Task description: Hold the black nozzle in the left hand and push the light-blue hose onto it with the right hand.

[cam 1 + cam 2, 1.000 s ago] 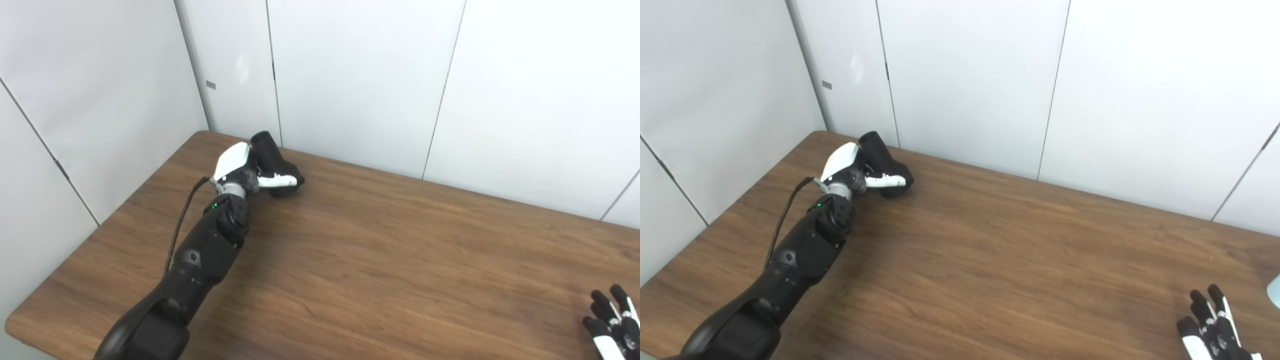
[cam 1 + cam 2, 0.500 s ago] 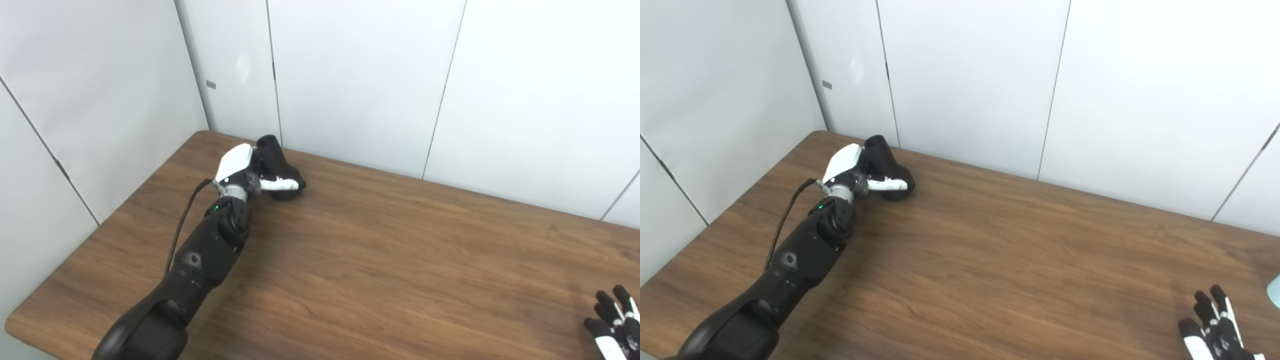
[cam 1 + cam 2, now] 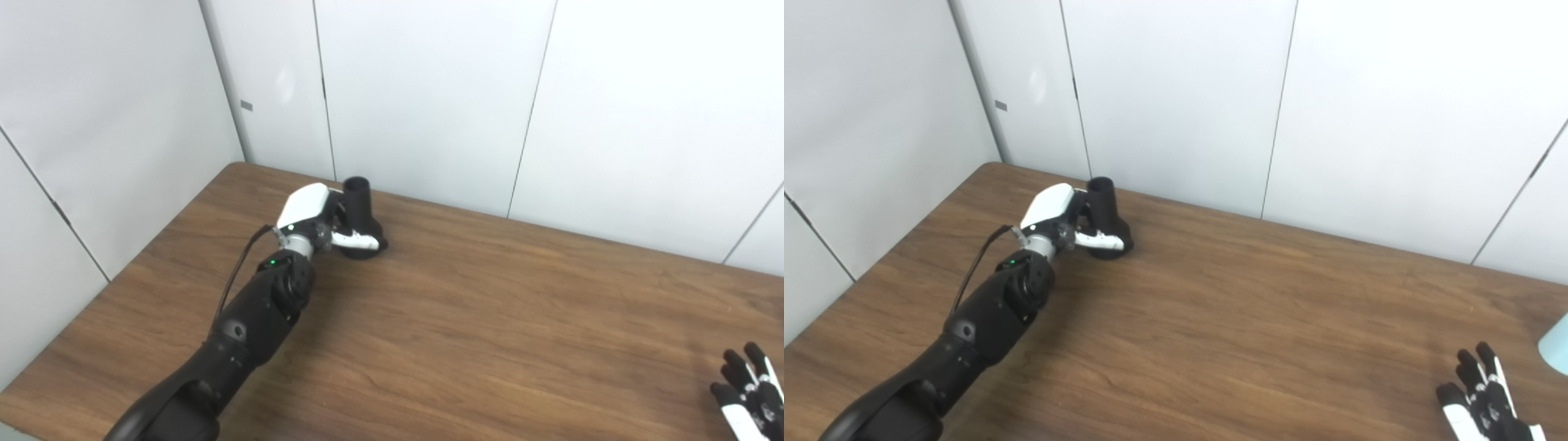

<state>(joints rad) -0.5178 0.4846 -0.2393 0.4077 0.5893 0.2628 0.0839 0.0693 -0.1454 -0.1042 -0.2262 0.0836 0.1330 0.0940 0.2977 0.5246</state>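
Note:
The black nozzle [image 3: 360, 215] stands upright on its wide base on the wooden table [image 3: 465, 318] near the far left corner, its narrow open end up. My left hand [image 3: 315, 217] is wrapped around it from the left, thumb across the base. My right hand [image 3: 748, 392] rests low at the bottom right with fingers spread, holding nothing. A light-blue piece, likely the hose [image 3: 1557, 346], shows only at the right edge of the right eye view.
White wall panels [image 3: 429, 92] stand close behind the table's far edge and along its left side. The nozzle is a short way from the back wall.
The camera has shifted slightly. The nozzle has gone from tilted to upright in my left hand and moved a little to the right. The right hand has stayed in place.

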